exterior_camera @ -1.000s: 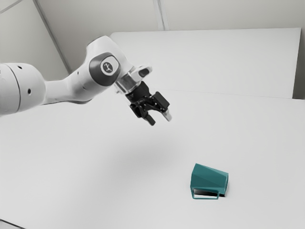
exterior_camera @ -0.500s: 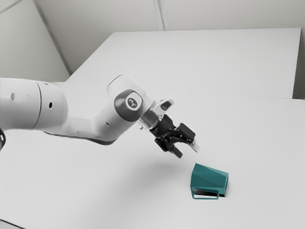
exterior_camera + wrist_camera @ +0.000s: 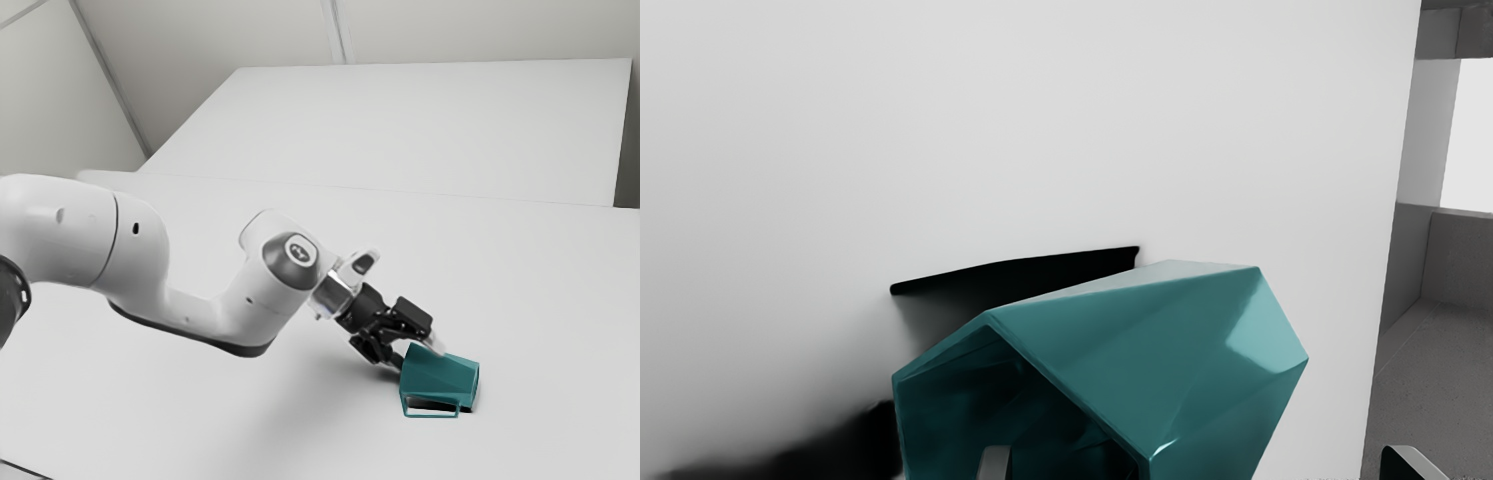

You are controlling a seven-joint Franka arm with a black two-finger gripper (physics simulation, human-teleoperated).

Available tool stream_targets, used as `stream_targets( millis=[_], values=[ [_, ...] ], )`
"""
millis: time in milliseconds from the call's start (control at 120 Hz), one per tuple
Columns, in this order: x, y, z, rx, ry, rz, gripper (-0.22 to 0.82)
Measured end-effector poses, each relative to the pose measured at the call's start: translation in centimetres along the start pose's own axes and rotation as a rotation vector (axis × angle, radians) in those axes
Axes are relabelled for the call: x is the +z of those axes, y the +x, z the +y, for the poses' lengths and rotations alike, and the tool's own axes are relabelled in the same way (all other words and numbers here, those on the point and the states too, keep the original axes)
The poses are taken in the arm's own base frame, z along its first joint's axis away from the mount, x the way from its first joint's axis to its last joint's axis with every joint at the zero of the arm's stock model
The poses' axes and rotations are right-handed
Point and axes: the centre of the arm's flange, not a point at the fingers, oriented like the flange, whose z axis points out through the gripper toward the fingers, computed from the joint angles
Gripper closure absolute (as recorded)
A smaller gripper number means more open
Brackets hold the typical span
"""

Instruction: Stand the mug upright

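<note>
Teal mug (image 3: 438,375), tipped over on its side.
Lies on the white tabletop (image 3: 560,350), glossy and faceted in flat, angular planes, with its open mouth (image 3: 1013,413) turned toward the exterior view's left and dark within; has a thin handle (image 3: 432,416) (more a squared-off loop than a curve) on the side toward the exterior camera.

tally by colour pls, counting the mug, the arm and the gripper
Teal: 1, the mug
Mostly white: 1, the arm
Mostly black: 1, the gripper
Total: 3
</note>
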Motion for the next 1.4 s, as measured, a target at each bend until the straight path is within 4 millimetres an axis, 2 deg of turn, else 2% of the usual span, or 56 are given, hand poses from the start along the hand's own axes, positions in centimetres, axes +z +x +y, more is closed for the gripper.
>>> stream_targets(
  millis=[58,175,233,367,633,842,1000,1067,1125,1208,1275,1333,1400],
  values=[
    [0.3,-0.2,0.3,0.001,-0.014,0.002,0.06],
    [0.3,-0.1,0.8,0.016,-0.028,0.012,0.37],
    [0.2,-0.1,0.9,0.026,-0.031,0.017,0.49],
    [-0.1,0.2,1.5,0.05,-0.038,0.03,0.65],
    [-1.5,-0.5,4.7,0.14,-0.041,0.054,0.76],
    [-4.7,-1.7,8.3,0.237,-0.018,0.108,0.78],
    [-7.3,-2.2,10.6,0.422,0.143,0.088,0.78],
    [-9.1,-1.7,10.7,0.478,0.222,0.074,0.78],
    [-12.3,-0.2,10.2,0.505,0.302,0.075,0.78],
    [-17.7,2.0,6.8,0.465,0.412,0.083,0.79],
    [-21.1,2.8,3.8,0.414,0.483,0.075,0.79],
    [-22.9,3.1,2.3,0.39,0.539,0.057,0.79],
    [-23.5,3.0,2.1,0.392,0.59,0.029,0.79]
  ],
)
